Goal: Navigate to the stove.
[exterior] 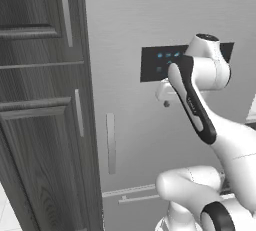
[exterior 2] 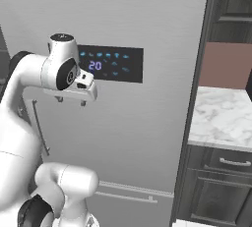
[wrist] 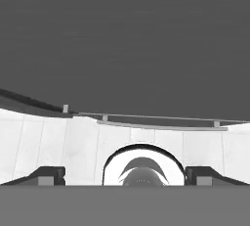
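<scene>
Close ahead, grey fridge door (exterior 2: 147,123), marble counter (exterior 2: 221,115) rightward

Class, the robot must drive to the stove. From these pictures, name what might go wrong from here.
1. The base sits close to the grey fridge door; turning might swing the raised arm's gripper into it or its display panel.
2. Driving right risks clipping the marble counter.

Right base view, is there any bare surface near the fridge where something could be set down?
Yes: the white marble counter, right of the grey fridge and under the brown backsplash, looks bare. A dark object cuts in at its far right edge. In front of the fridge it is crowded: the arm and its claw hang close below the display panel.
</scene>
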{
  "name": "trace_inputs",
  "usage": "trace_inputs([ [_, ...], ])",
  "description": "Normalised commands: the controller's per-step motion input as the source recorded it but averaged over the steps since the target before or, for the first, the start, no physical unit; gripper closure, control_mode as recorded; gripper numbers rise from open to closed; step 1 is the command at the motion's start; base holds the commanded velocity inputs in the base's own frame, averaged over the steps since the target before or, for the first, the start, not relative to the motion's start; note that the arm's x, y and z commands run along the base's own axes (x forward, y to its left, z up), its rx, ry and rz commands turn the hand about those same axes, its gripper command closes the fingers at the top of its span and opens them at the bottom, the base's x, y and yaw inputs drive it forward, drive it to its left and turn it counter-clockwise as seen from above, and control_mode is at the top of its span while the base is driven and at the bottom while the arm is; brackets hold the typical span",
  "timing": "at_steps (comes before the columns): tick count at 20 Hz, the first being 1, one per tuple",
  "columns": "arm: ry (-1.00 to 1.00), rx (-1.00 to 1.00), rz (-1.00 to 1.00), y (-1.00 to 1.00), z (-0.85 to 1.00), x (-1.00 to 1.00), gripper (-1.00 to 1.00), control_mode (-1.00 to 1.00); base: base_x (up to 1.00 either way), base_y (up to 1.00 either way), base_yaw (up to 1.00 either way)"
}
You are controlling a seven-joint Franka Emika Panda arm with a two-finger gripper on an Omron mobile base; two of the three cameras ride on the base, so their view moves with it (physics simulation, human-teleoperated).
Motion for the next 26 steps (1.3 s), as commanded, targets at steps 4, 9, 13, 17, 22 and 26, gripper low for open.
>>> trace_inputs([
  [4,0.0,0.06,-0.04,-0.01,-0.07,-1.0,-1.0,-1.0,0.0,0.0,0.0],
  [9,0.0,0.04,-0.03,0.0,-0.08,-0.76,-1.0,-1.0,0.0,0.0,0.0],
  [13,0.0,0.03,0.0,0.0,-0.11,-0.5,-1.0,-1.0,0.0,0.0,0.0],
  [17,0.0,0.0,0.0,0.0,-0.08,-0.34,-1.0,-1.0,0.0,0.0,0.0],
  [22,0.0,0.0,0.0,0.0,0.0,-0.02,-1.0,-1.0,0.0,0.0,0.0],
  [26,0.0,0.0,0.0,0.0,0.0,0.0,-1.0,-1.0,0.0,0.0,0.0],
])
